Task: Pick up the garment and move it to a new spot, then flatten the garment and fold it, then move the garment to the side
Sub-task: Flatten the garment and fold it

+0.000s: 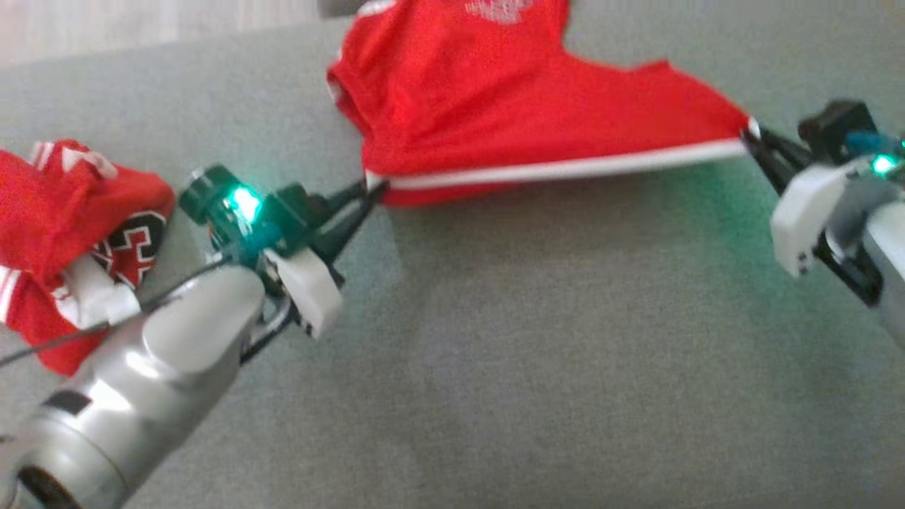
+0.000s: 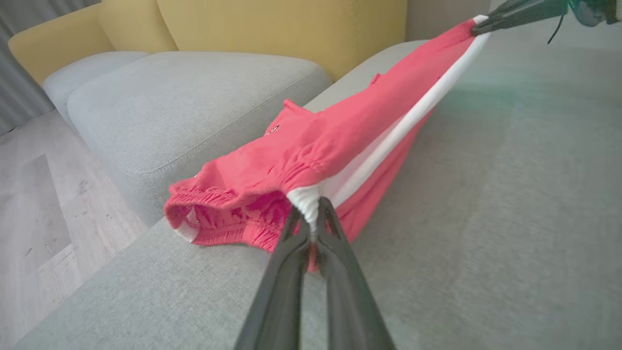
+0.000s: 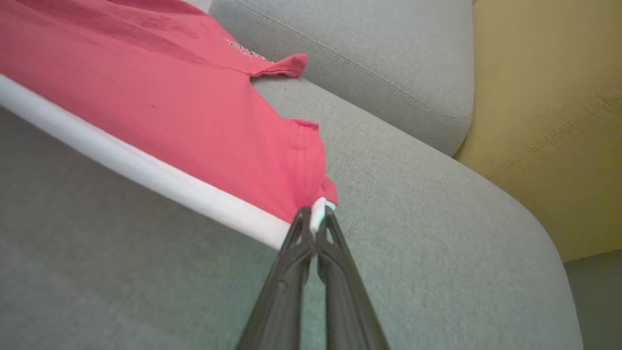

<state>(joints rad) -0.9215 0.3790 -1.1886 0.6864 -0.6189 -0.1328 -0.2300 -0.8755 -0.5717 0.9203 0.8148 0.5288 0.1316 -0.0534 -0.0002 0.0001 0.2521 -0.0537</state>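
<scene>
Over the grey fabric sofa seat [image 1: 537, 367], the red white-striped fabric garment [image 1: 509, 120] spans taut. Our left pincer [image 1: 371, 189] and right pincer [image 1: 751, 134] each pinch one stripe end. We judge flattening in hand; next, lower both ends evenly onto the seat.

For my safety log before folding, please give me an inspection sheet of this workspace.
Surface: grey fabric sofa seat, carrying both cloths.
Job's things: red fabric garment with white stripe, stretched between both grippers.
Clutter: crumpled red printed cloth at the robot's left.
Grippers: left gripper shut on one stripe end; right gripper shut on the other.
Cables: thin dark cable beside the left forearm.
Surroundings: yellow upholstered backrest; pale wooden floor.
</scene>
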